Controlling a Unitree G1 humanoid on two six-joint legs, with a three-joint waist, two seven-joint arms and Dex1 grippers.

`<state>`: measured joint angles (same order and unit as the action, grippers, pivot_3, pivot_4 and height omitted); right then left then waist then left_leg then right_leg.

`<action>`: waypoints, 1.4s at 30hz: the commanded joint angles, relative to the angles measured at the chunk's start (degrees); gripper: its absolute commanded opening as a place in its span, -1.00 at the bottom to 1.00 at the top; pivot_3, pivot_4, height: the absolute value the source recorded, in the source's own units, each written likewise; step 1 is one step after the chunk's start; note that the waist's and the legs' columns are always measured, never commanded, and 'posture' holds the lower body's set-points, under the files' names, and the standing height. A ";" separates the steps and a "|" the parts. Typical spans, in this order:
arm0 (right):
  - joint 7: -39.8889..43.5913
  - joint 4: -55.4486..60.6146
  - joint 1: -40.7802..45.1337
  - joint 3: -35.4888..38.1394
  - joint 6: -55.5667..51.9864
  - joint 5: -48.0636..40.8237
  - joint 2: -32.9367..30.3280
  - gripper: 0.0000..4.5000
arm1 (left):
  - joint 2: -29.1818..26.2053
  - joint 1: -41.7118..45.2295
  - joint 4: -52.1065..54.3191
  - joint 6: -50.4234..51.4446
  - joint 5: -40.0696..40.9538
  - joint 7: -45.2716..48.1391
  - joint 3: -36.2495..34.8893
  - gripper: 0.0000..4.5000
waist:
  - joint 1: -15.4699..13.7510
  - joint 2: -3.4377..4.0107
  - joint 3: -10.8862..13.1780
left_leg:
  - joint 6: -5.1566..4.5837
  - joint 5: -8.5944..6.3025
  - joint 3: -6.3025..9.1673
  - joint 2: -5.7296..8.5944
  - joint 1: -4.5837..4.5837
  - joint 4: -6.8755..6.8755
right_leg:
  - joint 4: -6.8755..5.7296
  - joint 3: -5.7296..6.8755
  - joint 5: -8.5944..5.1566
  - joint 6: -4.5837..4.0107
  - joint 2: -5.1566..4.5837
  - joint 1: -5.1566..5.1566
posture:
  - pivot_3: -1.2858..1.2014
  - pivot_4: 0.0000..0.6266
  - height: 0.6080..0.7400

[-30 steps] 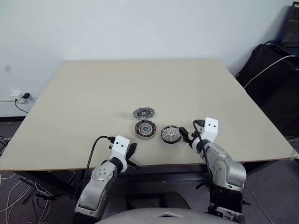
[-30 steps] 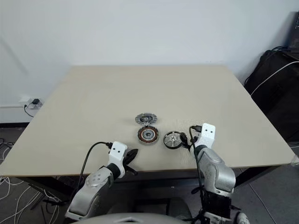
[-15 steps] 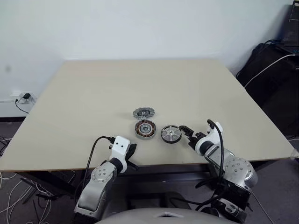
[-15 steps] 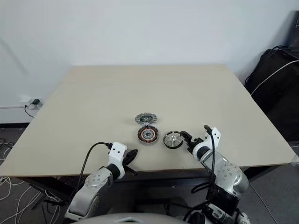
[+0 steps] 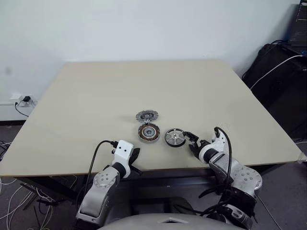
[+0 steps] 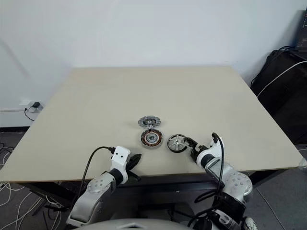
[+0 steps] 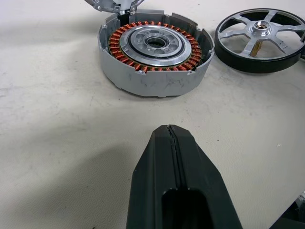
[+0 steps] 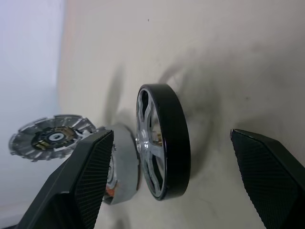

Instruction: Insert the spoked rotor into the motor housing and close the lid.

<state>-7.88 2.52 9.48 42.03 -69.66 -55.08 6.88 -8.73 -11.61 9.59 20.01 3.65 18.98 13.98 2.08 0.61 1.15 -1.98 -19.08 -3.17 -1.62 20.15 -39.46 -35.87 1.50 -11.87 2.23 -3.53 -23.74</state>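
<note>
Beige tabletop [image 5: 144, 86]: we note right gripper [image 5: 191, 142] spread wide beside dark-rimmed silver-spoked rotor [image 5: 175, 137]; left gripper [image 5: 135, 160] pinched closed, empty.

Soft, even, bright light falls over the pale bench [image 5: 96, 96]. Shadows are faint and diffuse; the wrist views are sharp, with the wall overexposed bluish-white.

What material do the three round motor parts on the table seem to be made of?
Spoked rotor: bright, shiny spokes and hub, probably metal; the rim is smooth matte black, maybe coated metal or rubber.
Motor housing: dull grey wall with small scratches, likely cast metal, around glossy copper-coloured wire windings.
Lid: pale silver with radial ribs, looks like bare metal.
</note>
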 commanded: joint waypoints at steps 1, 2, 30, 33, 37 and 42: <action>-0.79 -0.88 -0.84 -0.64 1.30 -3.03 2.25 0.85 | -0.05 0.32 2.71 -0.10 0.51 0.22 -0.04 -1.00 | 0.01 0.02 0.00 | 0.00 0.00 0.00 0.00 0.00 0.00 | 0.01 0.00 0.00 0.00 0.00 0.00 | 0.03 -1.00 1.00; -0.88 -1.09 -0.97 -0.83 1.46 -3.58 2.23 0.85 | -0.06 0.32 2.70 -0.09 0.50 0.20 -0.04 -1.00 | 0.01 0.02 0.01 | 0.00 0.00 0.00 -0.01 0.00 0.00 | 0.00 0.00 0.00 0.00 0.00 0.00 | 0.03 -1.00 1.00; -3.93 1.63 -2.24 -6.46 6.54 -14.92 0.17 -0.78 | 0.17 0.42 1.04 -1.18 0.51 0.29 -0.40 -1.00 | 0.03 0.08 0.04 | -0.01 0.00 0.01 -0.07 0.16 0.00 | 0.02 0.00 0.00 0.01 0.00 -0.16 | 0.03 -1.00 1.00; -5.02 3.57 -2.06 -7.97 6.22 -18.45 0.41 -0.78 | 0.15 0.41 0.88 -1.25 0.52 0.38 -0.37 -1.00 | 0.03 0.08 0.04 | -0.01 0.00 0.01 -0.06 0.32 0.00 | 0.01 0.00 0.02 0.04 -0.01 -0.32 | 0.03 -1.00 1.00; -6.65 4.32 -2.68 -11.26 5.86 -22.39 1.01 -0.78 | 0.17 0.28 1.01 -1.27 0.48 0.36 -0.26 -1.00 | 0.03 0.08 0.03 | -0.01 0.00 0.00 -0.03 0.49 0.00 | 0.00 -0.01 0.07 -0.01 0.00 -0.50 | 0.03 -1.00 1.00; -8.01 3.17 -3.32 -16.61 6.01 -24.47 1.66 -0.78 | 0.01 -0.38 1.45 -1.36 0.53 0.20 -0.52 -1.00 | 0.03 0.08 0.03 | -0.02 0.00 -0.02 -0.02 0.53 0.00 | 0.00 -0.04 0.11 -0.06 0.00 -0.54 | 0.03 -1.00 1.00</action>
<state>-15.80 4.77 5.80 27.90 -64.00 -77.31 5.17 -8.72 -12.11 9.56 19.74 3.65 18.96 13.75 2.11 0.69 1.19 -2.00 -19.08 -3.20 -1.64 20.68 -39.46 -35.87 1.46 -11.76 2.17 -3.53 -24.29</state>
